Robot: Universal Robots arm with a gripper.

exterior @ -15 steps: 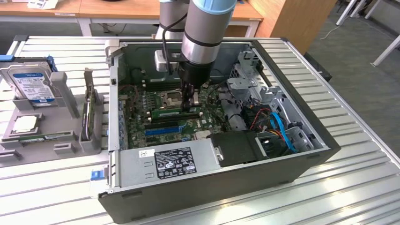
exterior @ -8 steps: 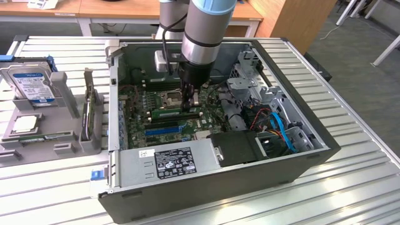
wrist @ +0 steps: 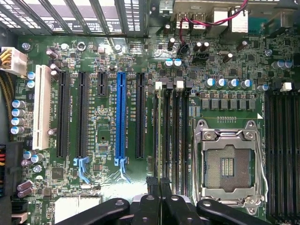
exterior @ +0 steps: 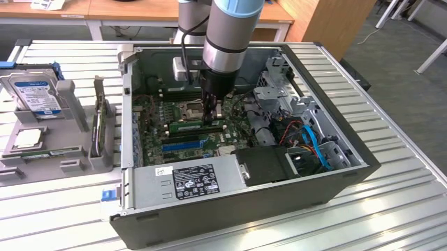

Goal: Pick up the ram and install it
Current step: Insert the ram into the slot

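Gripper [exterior: 211, 120] fingers drawn together, tips down at the ram [exterior: 186, 126] — grip itself not discernible. The ram lies along a memory slot on the motherboard [exterior: 155, 133] — beside the CPU socket [exterior: 191, 109].

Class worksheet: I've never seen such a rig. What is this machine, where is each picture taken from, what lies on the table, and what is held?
A robot arm reaches down into an open computer case lying on a slatted metal table. One camera stands off the arm; the other sits on its wrist and looks down past the gripper at the motherboard. At the exterior view's left, a hard drive stands in a grey holder. The gripper is shut, tips at a green ram stick; whether it grips the stick I cannot tell.
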